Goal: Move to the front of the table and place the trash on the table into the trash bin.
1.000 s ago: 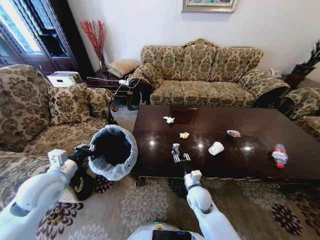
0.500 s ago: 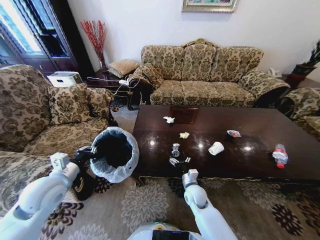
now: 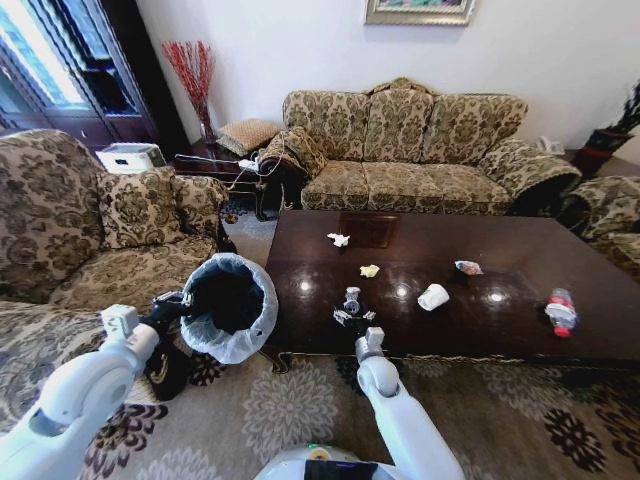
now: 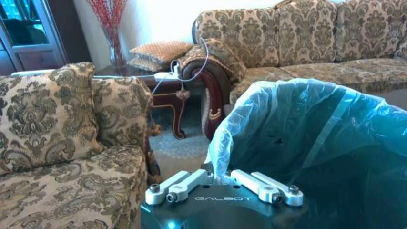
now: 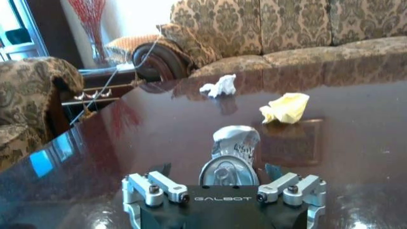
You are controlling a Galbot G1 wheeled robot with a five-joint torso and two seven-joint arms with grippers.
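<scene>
On the dark glossy table, a small crushed silvery can lies near the front edge. My right gripper is open, with a finger on either side of the can's near end. Further trash lies on the top: a white paper wad, a yellow wad, a wrapper, a white paper cup and a plastic bottle. The trash bin stands off the table's left end. My left gripper is shut on its bag-lined rim.
A patterned sofa runs behind the table and an armchair stands beside the bin. Another armchair is at the far right. A side table with cables sits in the back corner. Patterned carpet lies in front.
The right gripper's fingers have spread apart from partly to fully open around the can, and its wrist has shifted slightly left. The left gripper and bin stay where they were.
</scene>
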